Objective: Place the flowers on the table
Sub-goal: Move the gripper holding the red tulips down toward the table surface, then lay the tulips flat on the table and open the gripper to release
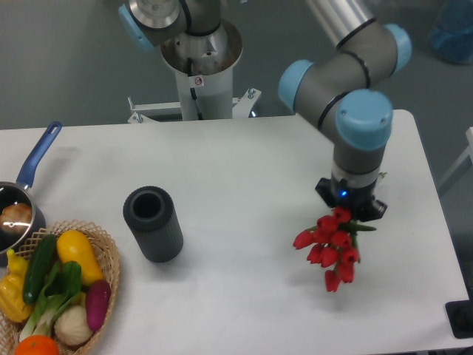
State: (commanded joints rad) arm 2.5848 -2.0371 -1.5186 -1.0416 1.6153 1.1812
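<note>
The flowers, a bunch of red tulip heads with a little green showing, hang head-down from my gripper over the right part of the white table. The gripper is shut on the stems, which are mostly hidden under the wrist. I cannot tell whether the lowest tulip heads touch the tabletop; they look close to it.
A dark grey cylinder stands upright left of centre. A wicker basket of vegetables sits at the front left corner, with a blue-handled pan behind it. The arm's base stands behind the table's far edge.
</note>
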